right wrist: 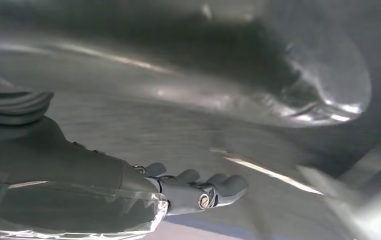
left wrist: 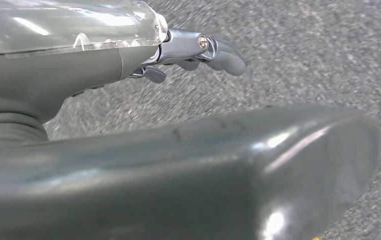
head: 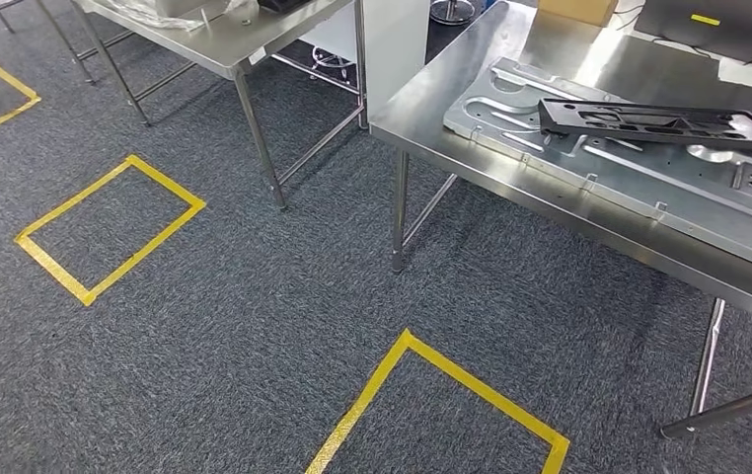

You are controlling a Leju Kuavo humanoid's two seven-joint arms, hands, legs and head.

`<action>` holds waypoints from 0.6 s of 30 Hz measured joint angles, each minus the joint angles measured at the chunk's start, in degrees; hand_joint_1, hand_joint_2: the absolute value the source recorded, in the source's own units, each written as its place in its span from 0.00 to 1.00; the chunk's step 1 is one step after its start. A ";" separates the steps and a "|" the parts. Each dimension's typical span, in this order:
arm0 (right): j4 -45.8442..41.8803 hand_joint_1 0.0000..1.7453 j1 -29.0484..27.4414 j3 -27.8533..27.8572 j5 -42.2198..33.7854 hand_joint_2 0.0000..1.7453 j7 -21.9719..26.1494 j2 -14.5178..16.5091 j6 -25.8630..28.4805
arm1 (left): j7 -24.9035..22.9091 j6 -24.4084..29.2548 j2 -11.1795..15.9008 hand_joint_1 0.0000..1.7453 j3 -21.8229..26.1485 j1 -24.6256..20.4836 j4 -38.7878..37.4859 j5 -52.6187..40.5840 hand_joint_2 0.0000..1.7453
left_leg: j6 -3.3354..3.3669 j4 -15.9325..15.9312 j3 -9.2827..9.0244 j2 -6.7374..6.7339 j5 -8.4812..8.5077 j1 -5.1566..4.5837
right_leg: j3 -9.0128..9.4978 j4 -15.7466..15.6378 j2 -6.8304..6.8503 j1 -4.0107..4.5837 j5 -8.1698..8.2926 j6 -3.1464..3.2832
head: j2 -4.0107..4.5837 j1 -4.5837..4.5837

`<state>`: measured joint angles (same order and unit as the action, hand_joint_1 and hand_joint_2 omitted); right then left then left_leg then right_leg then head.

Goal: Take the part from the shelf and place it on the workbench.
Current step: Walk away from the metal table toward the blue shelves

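Note:
A long black frame-like part [head: 658,123] lies on a large silver stamped metal plate [head: 639,178], which rests on the steel workbench [head: 451,94] at the right. In the left wrist view my left hand [left wrist: 178,165] hangs over grey carpet, its thick thumb in front and its fingers [left wrist: 221,50] stretched out, holding nothing. My right hand [right wrist: 178,192] is seen in the blurred right wrist view with its fingers [right wrist: 226,185] apart and nothing in them.
A second steel table [head: 224,44] stands at the back left with a clear bag on it. Yellow tape rectangles [head: 106,227] [head: 441,395] mark the grey carpet. The workbench legs [head: 399,212] stand near the middle. A cardboard box [head: 577,10] sits at the bench's far edge.

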<state>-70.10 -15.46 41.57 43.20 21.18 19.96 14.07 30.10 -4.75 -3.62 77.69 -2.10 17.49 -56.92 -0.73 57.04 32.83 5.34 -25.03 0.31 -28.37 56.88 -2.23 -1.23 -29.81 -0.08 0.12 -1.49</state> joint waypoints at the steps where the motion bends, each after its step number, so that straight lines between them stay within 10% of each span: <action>1: 3.12 0.00 1.24 2.31 1.37 0.00 -0.77 0.05 -0.27 | -0.14 0.02 -0.07 0.00 0.13 0.12 0.01 -0.15 0.00 | -0.28 0.79 0.43 -0.82 -0.54 0.06 | -0.03 -0.13 0.58 0.02 0.24 0.49 | 0.00 -0.08; 5: 12.96 0.00 4.34 9.48 4.08 0.00 -3.80 0.34 -0.99 | -0.60 0.07 -0.30 0.00 0.27 -0.22 0.02 -0.67 0.00 | -1.10 13.42 5.82 -4.61 -7.66 0.24 | -0.72 -0.21 3.49 0.32 0.69 1.30 | -0.01 -0.37; 7: 16.50 0.00 5.54 12.10 4.48 0.00 -4.97 0.39 -1.40 | -0.80 0.10 -0.37 0.00 0.28 -0.16 0.02 -0.79 0.00 | -1.17 16.34 6.42 -4.89 -8.44 0.29 | -1.01 -0.06 5.00 0.52 0.72 1.35 | 0.00 -0.36; 11: 22.69 0.00 8.07 16.55 5.39 0.00 -8.31 0.37 -2.05 | -1.34 0.23 -0.44 0.00 0.32 -0.25 0.18 -1.06 0.00 | 0.15 2.69 -2.02 -8.04 -3.47 -0.32 | -0.88 0.14 7.45 0.98 0.69 1.14 | 0.00 -0.35; 15: 29.36 0.00 10.92 21.08 7.09 0.00 -11.77 -0.07 -1.79 | -1.98 0.27 -0.53 0.00 0.69 -0.42 0.42 -1.25 0.00 | 1.42 -0.86 -3.31 -8.31 -2.76 -0.88 | -0.63 0.16 9.29 1.10 0.62 -0.03 | -0.01 -0.29; 18: 33.09 0.00 12.01 23.33 7.99 0.00 -12.71 -0.56 -1.58 | -2.31 0.25 -0.68 0.00 1.07 -0.37 0.50 -1.23 0.00 | 2.34 -1.76 -3.37 -6.64 -1.67 -0.39 | -2.29 4.24 5.30 0.80 -2.45 -0.91 | -0.01 -0.23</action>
<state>-37.01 -3.44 64.90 51.19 8.47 19.39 12.48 27.80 -4.50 -4.30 78.76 -2.47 17.98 -58.16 1.62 55.28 29.46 -1.29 -26.70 -0.08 -30.67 61.12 3.07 -0.43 -32.26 -0.99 0.11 -1.72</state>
